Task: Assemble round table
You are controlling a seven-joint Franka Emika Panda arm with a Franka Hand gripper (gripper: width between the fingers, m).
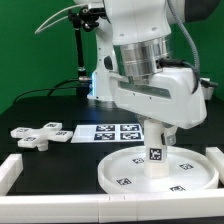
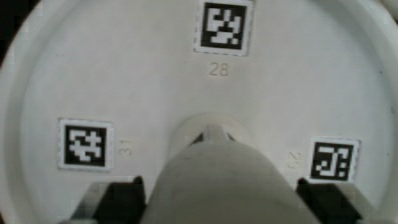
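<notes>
Toward the exterior view's right, the large rimmed round white plastic disc (image 1: 118,172) lies flat on the dark table (image 1: 40,105). The short cylindrical white plastic leg (image 1: 155,158) stands upright at the disc's centre. The gripper (image 2: 210,198) is clamped narrowly around the leg's upper part. The leg looks light, stiff and smooth, so it could slip; a mid-shaft hold seems best. The small cross-shaped white foot piece (image 1: 40,133) lies well apart.

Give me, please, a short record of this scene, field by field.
gripper: shut on the leg, above the disc
leg: upright, lower end at the middle of the disc
disc: lying flat, rim up
foot piece: lying loose toward the exterior view's left, apart from the disc
marker board: flat, behind the disc
</notes>
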